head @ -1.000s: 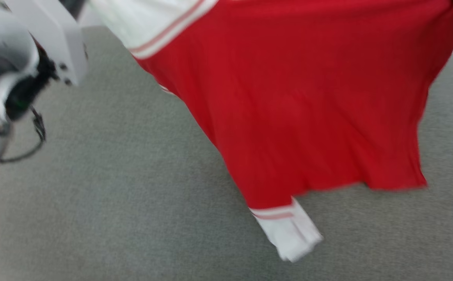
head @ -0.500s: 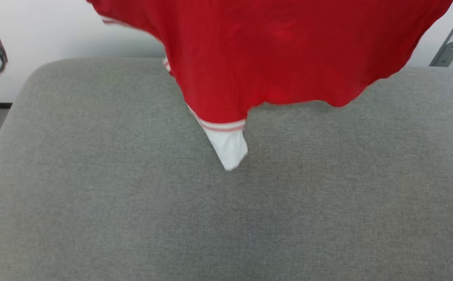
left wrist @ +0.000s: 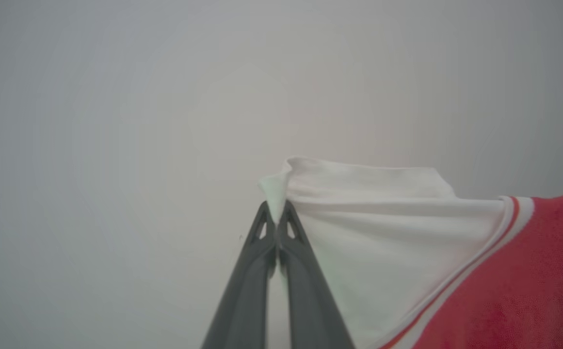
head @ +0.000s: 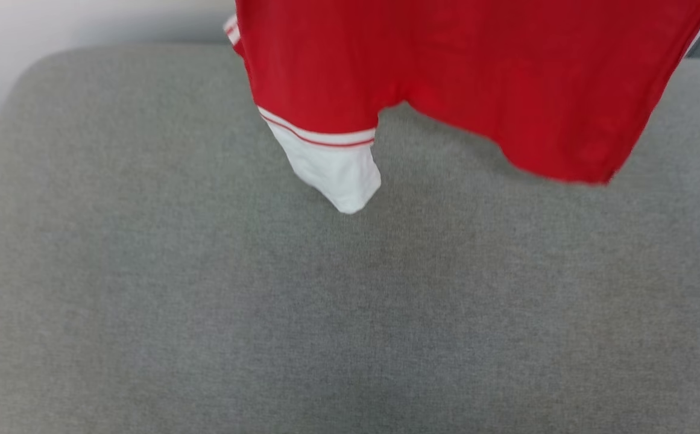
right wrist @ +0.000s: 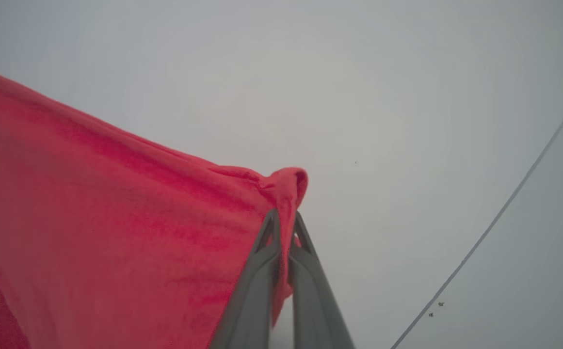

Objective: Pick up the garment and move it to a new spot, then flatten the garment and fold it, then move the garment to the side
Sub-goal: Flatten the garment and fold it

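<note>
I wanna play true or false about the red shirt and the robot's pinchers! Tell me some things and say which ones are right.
1. The left gripper pinches a white sleeve of the garment. True.
2. The right gripper is open and holds nothing. False: it is shut on the garment's red fabric.
3. The garment lies spread flat on the grey padded surface. False: it hangs above it, held up by both grippers.
4. A dangling sleeve, white with red stripe trim, hangs below the red fabric. True.
</note>
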Controlling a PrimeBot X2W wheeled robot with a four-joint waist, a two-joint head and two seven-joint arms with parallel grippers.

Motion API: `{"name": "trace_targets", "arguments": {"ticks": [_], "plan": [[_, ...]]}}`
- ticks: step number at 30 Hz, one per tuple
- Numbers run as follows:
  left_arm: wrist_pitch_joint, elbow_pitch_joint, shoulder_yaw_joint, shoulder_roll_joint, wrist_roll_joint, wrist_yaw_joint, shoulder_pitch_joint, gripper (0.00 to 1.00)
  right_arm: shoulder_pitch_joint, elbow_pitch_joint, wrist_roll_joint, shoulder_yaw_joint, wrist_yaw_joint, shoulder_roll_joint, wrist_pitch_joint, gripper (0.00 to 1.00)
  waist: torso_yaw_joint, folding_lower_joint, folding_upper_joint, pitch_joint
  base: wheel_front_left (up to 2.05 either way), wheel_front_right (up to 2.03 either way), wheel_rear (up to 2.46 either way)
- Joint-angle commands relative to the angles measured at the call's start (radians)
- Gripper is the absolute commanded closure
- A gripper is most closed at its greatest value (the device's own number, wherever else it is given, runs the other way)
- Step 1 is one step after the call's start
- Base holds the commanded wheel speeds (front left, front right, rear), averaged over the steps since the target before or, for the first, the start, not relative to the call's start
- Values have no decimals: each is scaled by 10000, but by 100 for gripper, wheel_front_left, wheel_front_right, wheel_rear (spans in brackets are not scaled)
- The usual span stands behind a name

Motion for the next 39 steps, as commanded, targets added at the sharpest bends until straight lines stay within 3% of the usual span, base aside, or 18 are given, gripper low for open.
{"name": "trace_targets", "arguments": {"ticks": [1, 9, 16, 20, 26, 30, 36, 39], "plan": [[-55, 78, 12, -22, 84, -36, -161, 100, -104, 50, -88, -87, -19, 9, -42, 100, 2, 0, 0, 646, 0, 0, 0], [-1785, 1373, -199, -626, 1074, 242, -1915, 100, -1319, 929, -1985, -815, -19, 621, -1873, 100, -19, 0, 0, 2677, 0, 0, 0], [-4407, 2363, 37, -1220, 1811, 800, -3539, 100, -2424, 2075, -4668, -1782, -19, 1198, -4973, 100, 111, 0, 0, 3959, 0, 0, 0], [-4633, 1751, 341, -1384, 2103, 482, -3347, 100, -2270, 2758, -5528, -1787, -19, 1595, -5554, 100, 231, 0, 0, 4119, 0, 0, 0], [-4620, 1332, 381, -1279, 1964, -210, -1051, 100, -1117, 3708, -4837, -920, -19, 1671, -5685, 100, 376, 0, 0, 3358, 0, 0, 0], [-3993, 1281, 145, -1117, 1511, -424, 717, 100, 11, 3900, -3648, 178, -19, 1450, -5317, 100, 442, 0, 0, 2675, 0, 0, 0], [-2004, 9, -230, -557, 548, -631, 3487, 100, 2047, 2746, -1107, 1340, -19, 689, -4220, 100, 454, 0, 0, 1748, 0, 0, 0], [-998, -1247, -283, -80, -30, -393, 5005, 100, 3099, 1835, -89, 1694, -19, 103, -3686, 100, 428, 0, 0, 1351, 0, 0, 0]]}}
